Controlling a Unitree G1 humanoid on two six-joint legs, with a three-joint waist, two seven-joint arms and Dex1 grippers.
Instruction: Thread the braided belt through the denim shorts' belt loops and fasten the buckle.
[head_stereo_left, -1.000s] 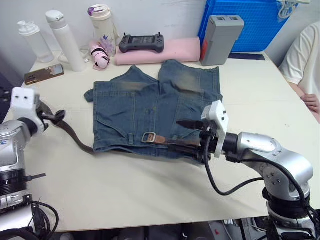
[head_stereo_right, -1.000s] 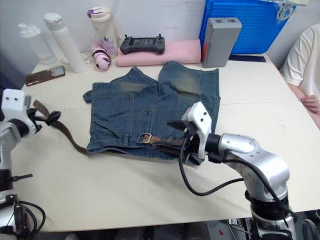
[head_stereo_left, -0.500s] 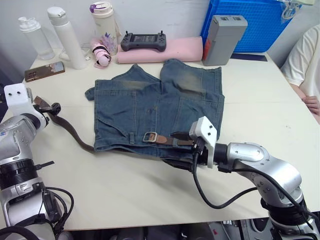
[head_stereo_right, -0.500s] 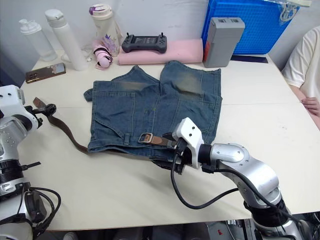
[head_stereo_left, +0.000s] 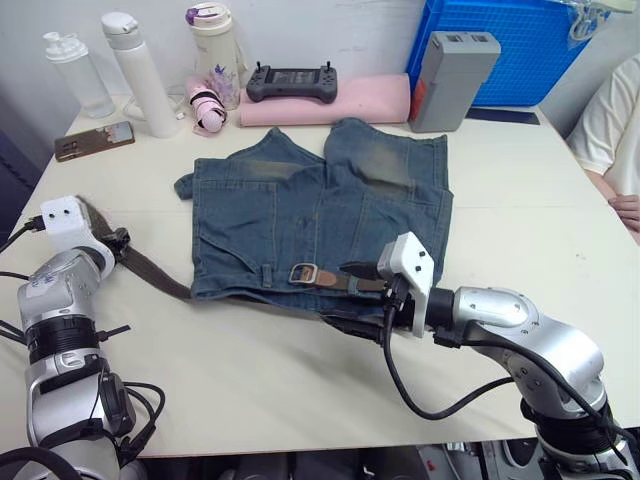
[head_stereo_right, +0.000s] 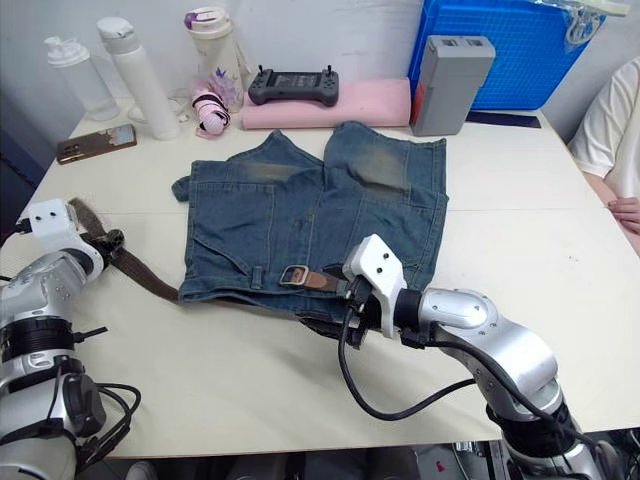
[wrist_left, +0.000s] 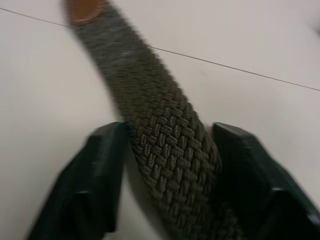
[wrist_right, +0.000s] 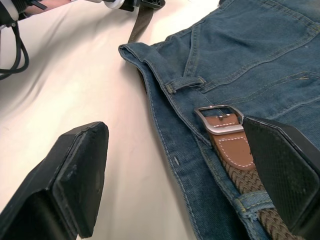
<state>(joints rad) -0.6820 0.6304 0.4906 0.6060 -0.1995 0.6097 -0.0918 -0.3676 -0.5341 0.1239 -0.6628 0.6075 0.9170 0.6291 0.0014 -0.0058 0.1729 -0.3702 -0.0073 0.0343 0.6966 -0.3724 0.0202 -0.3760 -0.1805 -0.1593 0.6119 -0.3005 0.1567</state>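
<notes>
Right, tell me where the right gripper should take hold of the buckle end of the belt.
Probably on the tan leather tab just behind the buckle, coming from above with the right gripper. The tab lies flat and exposed on the waistband, firmer than the braided belt.

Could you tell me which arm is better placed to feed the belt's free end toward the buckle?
Left: its fingers already straddle the belt near its tip. The right gripper is open, beside the buckle.

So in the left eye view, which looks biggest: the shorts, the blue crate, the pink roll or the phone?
1. Shorts
2. Blue crate, though cut off by the picture's edge
3. Pink roll
4. Phone
</notes>
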